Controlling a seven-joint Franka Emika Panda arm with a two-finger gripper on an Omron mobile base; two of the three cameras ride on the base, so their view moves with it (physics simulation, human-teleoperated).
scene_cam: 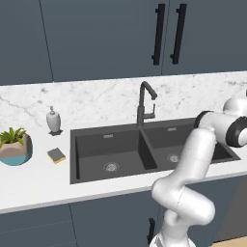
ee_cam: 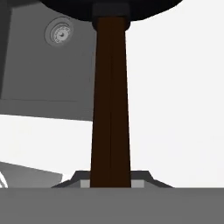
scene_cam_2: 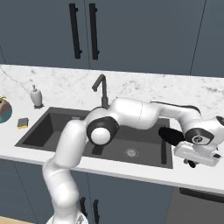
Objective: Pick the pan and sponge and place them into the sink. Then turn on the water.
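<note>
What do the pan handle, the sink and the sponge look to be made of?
Pan handle: dark brown and matte, probably wood or plastic; the gripper is shut on it.
Sink: dark grey, matte and glare-free, possibly composite stone rather than steel.
Sponge: yellow block with a dark top, likely foam under a scouring layer.

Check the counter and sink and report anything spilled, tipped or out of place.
Nothing stands out. The sponge lies flat on the counter beside the sink, the soap bottle and plant stand upright, and nothing is spilled. The tool is shut on the pan's handle.
</note>
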